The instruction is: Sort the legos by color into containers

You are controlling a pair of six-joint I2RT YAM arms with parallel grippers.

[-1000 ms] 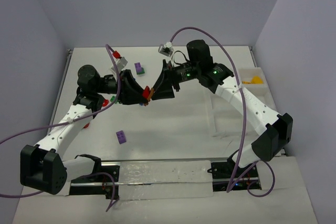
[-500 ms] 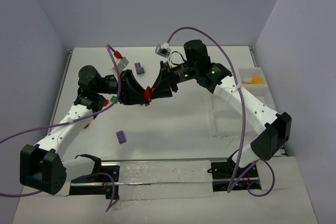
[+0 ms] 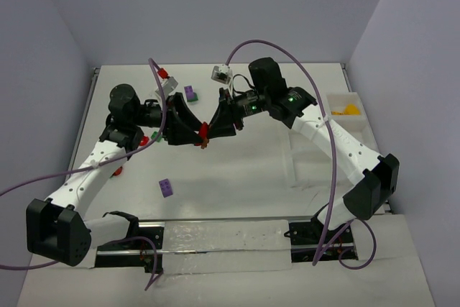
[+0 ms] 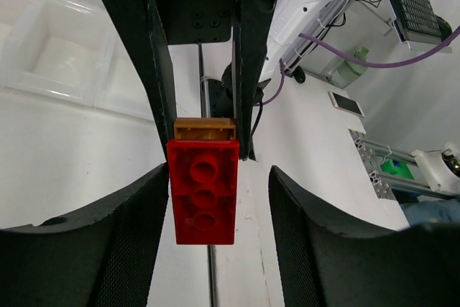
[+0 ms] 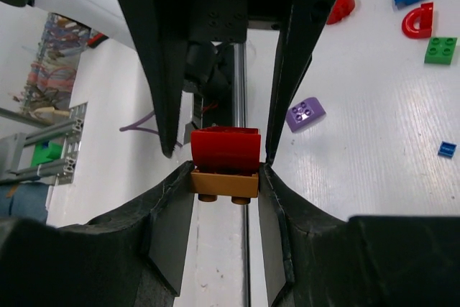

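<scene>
Stack of red brick [image 4: 203, 192] on orange brick [image 5: 224, 183] held above table [image 3: 244, 170] middle. Right fingers [image 5: 169, 235] clamped on orange brick; left fingers [image 4: 136, 242] apart, flanking red. Likely best: left grips red squarely, then straight pull.

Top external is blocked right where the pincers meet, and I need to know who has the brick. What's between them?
Observer: Two bricks pressed together, a red brick and a tan brick.
Operator: Is the right one gripping?
Observer: Yes. Its wrist view shows the right pincer shut on the tan brick's sides.
Operator: And the left?
Observer: The left pincer is open. One finger sits right at the red brick's edge, and there is a clear gap at the other.
</scene>
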